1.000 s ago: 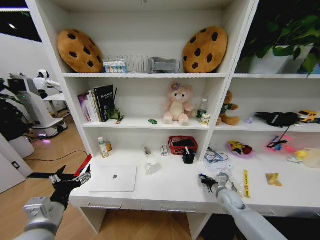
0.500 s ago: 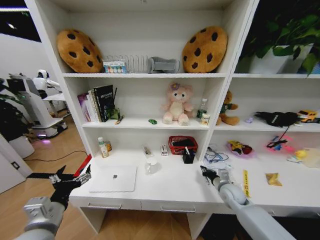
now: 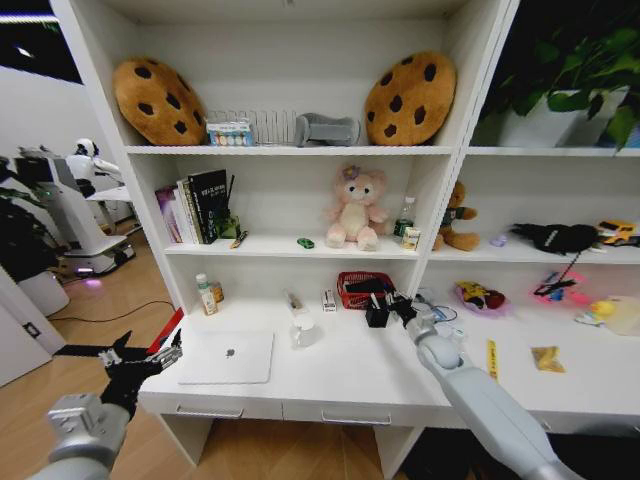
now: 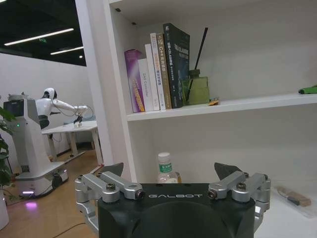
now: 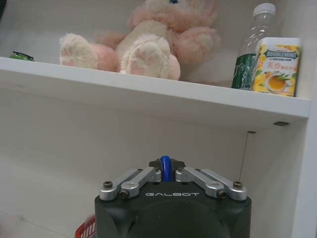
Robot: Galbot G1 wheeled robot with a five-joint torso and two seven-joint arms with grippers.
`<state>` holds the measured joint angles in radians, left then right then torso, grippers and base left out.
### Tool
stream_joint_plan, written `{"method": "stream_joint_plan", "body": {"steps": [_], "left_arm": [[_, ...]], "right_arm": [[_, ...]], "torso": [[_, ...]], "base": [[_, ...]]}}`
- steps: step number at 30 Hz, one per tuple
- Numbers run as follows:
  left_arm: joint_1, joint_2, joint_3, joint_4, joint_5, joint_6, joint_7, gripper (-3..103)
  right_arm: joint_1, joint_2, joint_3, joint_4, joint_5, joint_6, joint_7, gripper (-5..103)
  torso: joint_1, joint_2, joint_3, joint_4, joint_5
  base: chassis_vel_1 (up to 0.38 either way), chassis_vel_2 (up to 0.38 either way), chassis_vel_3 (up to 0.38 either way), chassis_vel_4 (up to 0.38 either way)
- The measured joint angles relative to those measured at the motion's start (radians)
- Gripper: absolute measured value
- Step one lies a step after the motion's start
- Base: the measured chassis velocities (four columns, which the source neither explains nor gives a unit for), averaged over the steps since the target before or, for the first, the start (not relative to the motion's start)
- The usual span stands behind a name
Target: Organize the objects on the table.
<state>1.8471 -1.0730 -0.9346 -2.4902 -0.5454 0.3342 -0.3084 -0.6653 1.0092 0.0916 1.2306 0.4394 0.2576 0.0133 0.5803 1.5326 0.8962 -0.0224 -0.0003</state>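
My right gripper point(image 3: 396, 302) hovers over the back of the white table point(image 3: 340, 375), beside a black pen holder point(image 3: 377, 315) and a red basket point(image 3: 364, 288). The right wrist view shows this gripper point(image 5: 165, 174) shut on a blue pen point(image 5: 165, 166), whose tip pokes up between the fingers. A slim silver laptop point(image 3: 227, 357) lies closed at the table's front left. A small green item point(image 3: 305, 243) rests on the shelf above. My left gripper point(image 3: 130, 366) stays open off the table's left end, its fingers point(image 4: 106, 174) spread wide with nothing between them.
A clear green-labelled bottle point(image 3: 205, 294) stands at the back left of the table. A white mug sits right of the laptop. Books point(image 3: 195, 207), a pink plush point(image 3: 353, 208) and cookie cushions point(image 3: 408, 98) fill the shelves. Another robot point(image 3: 75, 195) stands far left.
My right arm has swung from the table's front right up and back to the pen holder and basket. The left arm has not moved.
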Motion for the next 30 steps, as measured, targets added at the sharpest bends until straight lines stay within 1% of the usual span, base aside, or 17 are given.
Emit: {"method": "stream_joint_plan", "body": {"steps": [2,5,7,9,10,11,12,14,21,22,23,24,27,28,30], "left_arm": [[0.0,0.0,0.0,0.0,0.0,0.0,0.0,100],[0.0,0.0,0.0,0.0,0.0,0.0,0.0,100],[0.0,0.0,0.0,0.0,0.0,0.0,0.0,100],[0.0,0.0,0.0,0.0,0.0,0.0,0.0,100],[0.0,0.0,0.0,0.0,0.0,0.0,0.0,100],[0.0,0.0,0.0,0.0,0.0,0.0,0.0,100],[0.0,0.0,0.0,0.0,0.0,0.0,0.0,100],[0.0,0.0,0.0,0.0,0.0,0.0,0.0,100],[0.0,0.0,0.0,0.0,0.0,0.0,0.0,100],[0.0,0.0,0.0,0.0,0.0,0.0,0.0,100],[0.0,0.0,0.0,0.0,0.0,0.0,0.0,100],[0.0,0.0,0.0,0.0,0.0,0.0,0.0,100],[0.0,0.0,0.0,0.0,0.0,0.0,0.0,100],[0.0,0.0,0.0,0.0,0.0,0.0,0.0,100],[0.0,0.0,0.0,0.0,0.0,0.0,0.0,100]], "right_arm": [[0.042,0.037,-0.015,-0.08,-0.042,0.041,0.0,8],[0.056,0.05,-0.022,-0.106,-0.052,0.055,0.0,8],[0.079,0.076,-0.032,-0.163,-0.061,0.077,-0.003,8],[0.083,0.082,-0.033,-0.173,-0.062,0.083,-0.004,8],[0.104,0.117,-0.039,-0.23,-0.074,0.123,-0.009,8],[0.112,0.13,-0.042,-0.251,-0.08,0.139,-0.01,8],[0.112,0.13,-0.042,-0.251,-0.08,0.139,-0.01,8],[0.126,0.149,-0.045,-0.291,-0.085,0.165,-0.013,8],[0.134,0.143,-0.037,-0.349,-0.08,0.204,-0.034,8],[0.135,0.142,-0.037,-0.353,-0.075,0.207,-0.038,6],[0.135,0.141,-0.036,-0.356,-0.071,0.207,-0.042,9],[0.135,0.141,-0.036,-0.356,-0.071,0.207,-0.042,9],[0.135,0.143,-0.032,-0.361,-0.06,0.208,-0.063,25],[0.135,0.143,-0.032,-0.361,-0.06,0.208,-0.063,25],[0.134,0.141,-0.031,-0.361,-0.058,0.207,-0.066,36]], "torso": [[0.0,0.0,0.0,0.0,0.0004],[0.0,0.0,0.0,-0.0001,0.0002],[0.0,0.0,0.0,-0.0003,0.0001],[0.0,0.0,0.0,-0.0003,0.0001],[0.0,0.0,0.0,-0.0003,0.0002],[0.0,0.0,0.0,0.0,0.0006],[0.0,0.0,0.0,0.0,0.0006],[0.0,0.0,0.0,0.0,0.0001],[0.0,0.0,0.0,-0.0003,0.0003],[0.0,0.0,0.0,-0.0003,0.0003],[0.0,0.0,0.0,-0.0004,0.0003],[0.0,0.0,0.0,-0.0004,0.0003],[0.0,0.0,0.0,-0.0002,0.0003],[0.0,0.0,0.0,-0.0002,0.0003],[0.0,0.0,0.0,-0.0002,0.0003]], "base": [[0.0,0.0,0.0,0.0],[0.0,0.0,0.0,0.0],[0.0,0.0,0.0,0.0],[0.0,0.0,0.0,0.0],[0.0,0.0,0.0,0.0],[0.0,0.0,0.0,0.0],[0.0,0.0,0.0,0.0],[0.0,0.0,0.0,0.0],[0.0,0.0,0.0,0.0],[0.0,0.0,0.0,0.0],[0.0,0.0,0.0,0.0],[0.0,0.0,0.0,0.0],[0.0,0.0,0.0,0.0],[0.0,0.0,0.0,0.0],[0.0,0.0,0.0,0.0]]}}
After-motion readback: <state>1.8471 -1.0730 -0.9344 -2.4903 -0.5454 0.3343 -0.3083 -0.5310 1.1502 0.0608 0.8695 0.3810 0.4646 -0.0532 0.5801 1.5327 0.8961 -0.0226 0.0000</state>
